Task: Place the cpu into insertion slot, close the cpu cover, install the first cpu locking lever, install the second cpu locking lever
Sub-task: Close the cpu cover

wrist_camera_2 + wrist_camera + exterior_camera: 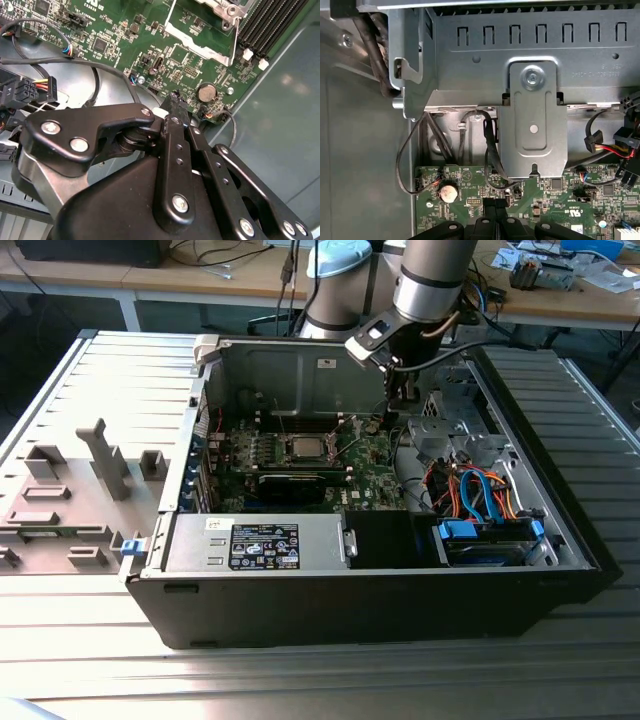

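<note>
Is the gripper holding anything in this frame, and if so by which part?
Nothing, as far as shows: the gripper has its fingers together with nothing between them, over the green board near the coin battery.

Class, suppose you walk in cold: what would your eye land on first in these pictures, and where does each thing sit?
First, the open black computer case on its side, green board bared at its middle in the exterior view. Next, the robot arm reaching in from the far side; its black end effector hangs shut over the board's edge beside a round coin battery.
</note>
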You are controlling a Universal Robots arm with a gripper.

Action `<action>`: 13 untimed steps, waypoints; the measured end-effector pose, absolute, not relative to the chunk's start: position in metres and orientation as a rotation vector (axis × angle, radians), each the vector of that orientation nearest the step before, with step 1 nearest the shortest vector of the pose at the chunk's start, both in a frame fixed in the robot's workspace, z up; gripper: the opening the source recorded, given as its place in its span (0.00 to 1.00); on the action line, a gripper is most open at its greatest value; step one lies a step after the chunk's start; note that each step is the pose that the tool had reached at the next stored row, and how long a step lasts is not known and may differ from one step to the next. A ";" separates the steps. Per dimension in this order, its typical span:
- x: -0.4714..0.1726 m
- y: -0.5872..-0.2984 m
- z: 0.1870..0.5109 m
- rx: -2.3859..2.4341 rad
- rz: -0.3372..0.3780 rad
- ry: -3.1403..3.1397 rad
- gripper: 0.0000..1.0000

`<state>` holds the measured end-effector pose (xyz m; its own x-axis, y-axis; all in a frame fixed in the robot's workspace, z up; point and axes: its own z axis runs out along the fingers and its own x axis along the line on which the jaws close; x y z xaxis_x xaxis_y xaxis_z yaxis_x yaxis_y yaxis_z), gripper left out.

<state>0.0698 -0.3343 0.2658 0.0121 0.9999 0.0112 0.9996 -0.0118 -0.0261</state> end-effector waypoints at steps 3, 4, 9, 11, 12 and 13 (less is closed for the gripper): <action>0.069 -0.335 0.264 -2.216 0.016 -2.190 0.11; 0.069 -0.335 0.264 -2.216 0.016 -2.189 0.11; 0.067 -0.336 0.263 -2.215 0.016 -2.190 0.11; 0.066 -0.337 0.262 -2.215 0.016 -2.190 0.11; 0.066 -0.337 0.262 -2.215 0.016 -2.190 0.11; 0.065 -0.337 0.262 -2.215 0.016 -2.190 0.11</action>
